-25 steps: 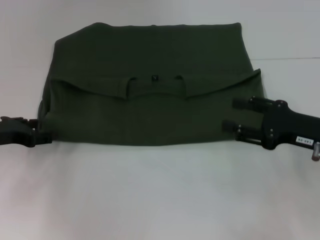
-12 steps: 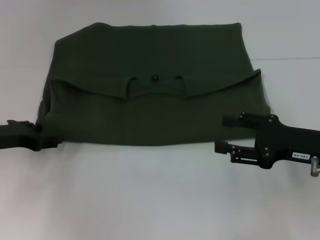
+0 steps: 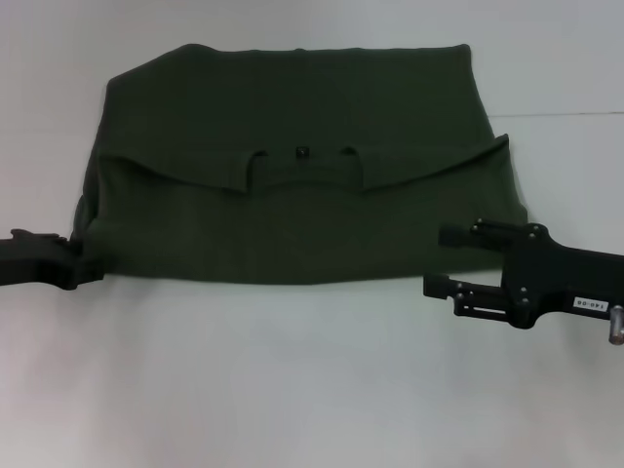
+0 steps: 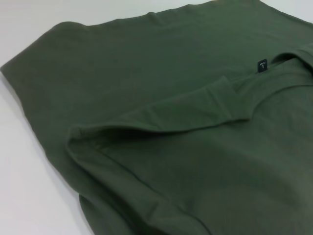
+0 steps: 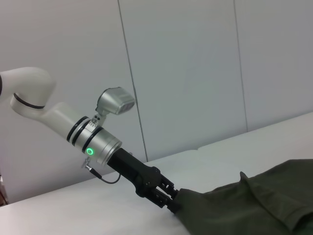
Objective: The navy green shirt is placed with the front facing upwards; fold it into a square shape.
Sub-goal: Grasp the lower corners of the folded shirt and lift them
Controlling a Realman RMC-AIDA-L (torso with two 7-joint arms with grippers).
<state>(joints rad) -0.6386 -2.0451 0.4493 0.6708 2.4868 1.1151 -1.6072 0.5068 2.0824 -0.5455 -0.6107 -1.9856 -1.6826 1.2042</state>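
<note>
Head view: the shirt (image 3: 292, 175) lay on the white table (image 3: 312, 380), plain green side up, its collar end folded toward the near hem so the small dark label (image 3: 302, 151) sat at mid-cloth. The left gripper (image 3: 83, 265) was at the shirt's near left corner, touching the cloth; whether it pinched cannot be told here. The right gripper (image 3: 444, 261) was spread, at the shirt's near right corner, one finger over the cloth and one over bare table.

Left wrist view: shirt (image 4: 186, 122) fold edge and label (image 4: 262, 66) seen close; no fingers shown.

Right wrist view: left gripper (image 5: 172, 204) met the shirt (image 5: 254, 205) corner, fingertips hidden in cloth.
</note>
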